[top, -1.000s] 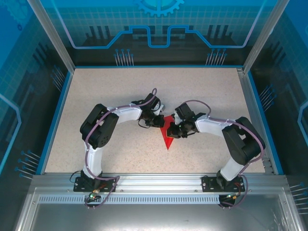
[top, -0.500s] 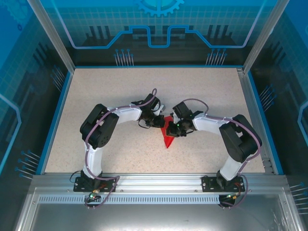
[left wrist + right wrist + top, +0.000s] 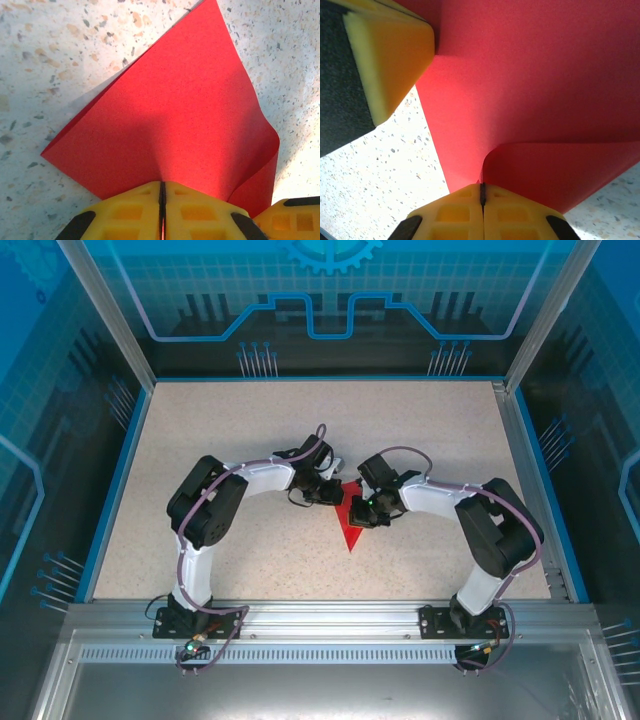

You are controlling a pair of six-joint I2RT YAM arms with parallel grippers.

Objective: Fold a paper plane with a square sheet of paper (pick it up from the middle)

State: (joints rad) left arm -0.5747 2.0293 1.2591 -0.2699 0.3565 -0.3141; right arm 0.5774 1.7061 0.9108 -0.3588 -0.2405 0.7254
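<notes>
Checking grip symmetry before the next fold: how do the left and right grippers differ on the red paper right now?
Left gripper is part open at the red paper where it spreads fairly flat; right gripper clamps beside a flap that curls over. From above, the left gripper meets the paper's wide far end, while the right gripper sits nearer, along its right edge. Shared: yellow fingers, both at the paper.

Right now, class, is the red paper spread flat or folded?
Folded: the red paper shows as a narrow triangle from above, and in the right wrist view a flap curls back over it.
</notes>
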